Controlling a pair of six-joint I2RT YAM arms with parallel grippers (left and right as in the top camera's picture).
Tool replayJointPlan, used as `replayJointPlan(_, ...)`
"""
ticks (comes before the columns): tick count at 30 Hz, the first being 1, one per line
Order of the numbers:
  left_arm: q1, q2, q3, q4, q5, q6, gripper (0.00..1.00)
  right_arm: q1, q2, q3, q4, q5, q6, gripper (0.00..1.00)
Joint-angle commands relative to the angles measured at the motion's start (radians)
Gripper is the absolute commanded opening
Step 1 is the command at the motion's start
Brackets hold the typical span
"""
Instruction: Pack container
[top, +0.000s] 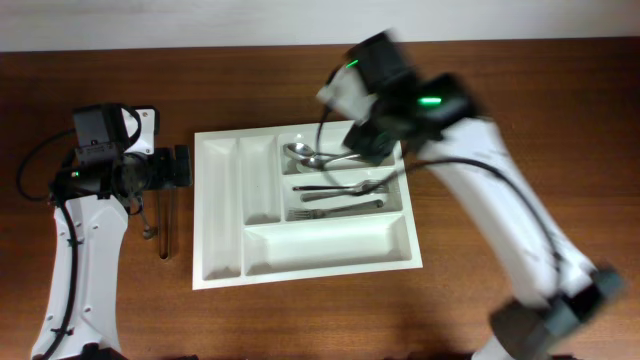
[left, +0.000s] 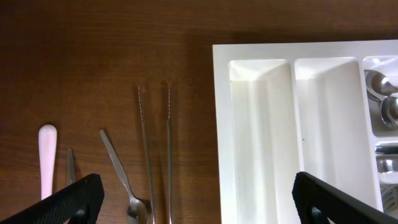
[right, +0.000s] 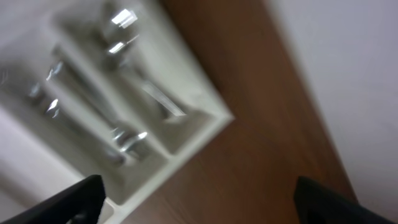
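Observation:
The container (top: 200, 215) is a white cutlery tray in the middle of the table. Its top right short slot holds spoons (top: 303, 155), and the slot below holds forks (top: 340, 196). My right gripper (top: 366, 146) is blurred above the tray's far right corner. The right wrist view shows it open (right: 199, 200) with nothing between its fingers, over the tray corner (right: 208, 124). My left gripper (top: 180, 167) hovers by the tray's left rim (left: 221, 124). It stands open (left: 199, 202) and empty above loose cutlery.
Left of the tray on the wooden table lie two thin metal sticks (left: 147, 155), a spoon (left: 122, 175), a pale pink handle (left: 47, 158) and another thin metal piece (left: 70, 167). The tray's two narrow slots (left: 261, 137) and long slot (top: 330, 248) hold nothing.

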Motion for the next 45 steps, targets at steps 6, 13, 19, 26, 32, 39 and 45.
replayJointPlan(6,0.004,0.005,0.020,0.002,-0.003,0.016,0.99,-0.259,-0.339,0.052,-0.050,0.016,0.284,1.00)
replayJointPlan(13,0.004,0.005,0.020,0.002,-0.003,0.016,0.99,-0.498,-0.450,0.047,-0.241,-0.027,0.502,0.99)
replayJointPlan(19,0.004,0.005,0.020,0.003,-0.003,0.016,0.99,-0.544,-0.452,0.013,-0.351,-0.032,0.564,0.99)
replayJointPlan(26,0.004,0.005,0.020,0.000,0.003,0.016,0.99,-0.544,-0.435,0.005,-0.349,-0.033,0.564,0.99)
replayJointPlan(32,0.004,0.009,0.018,-0.106,0.015,0.016,0.99,-0.544,-0.419,0.005,-0.349,-0.033,0.564,0.99)
replayJointPlan(39,0.004,0.012,0.018,-0.153,-0.047,0.016,0.99,-0.544,-0.416,0.005,-0.349,-0.033,0.564,0.99)
replayJointPlan(45,0.051,0.017,0.020,-0.197,-0.115,0.016,0.99,-0.544,-0.416,0.005,-0.350,-0.033,0.564,0.99)
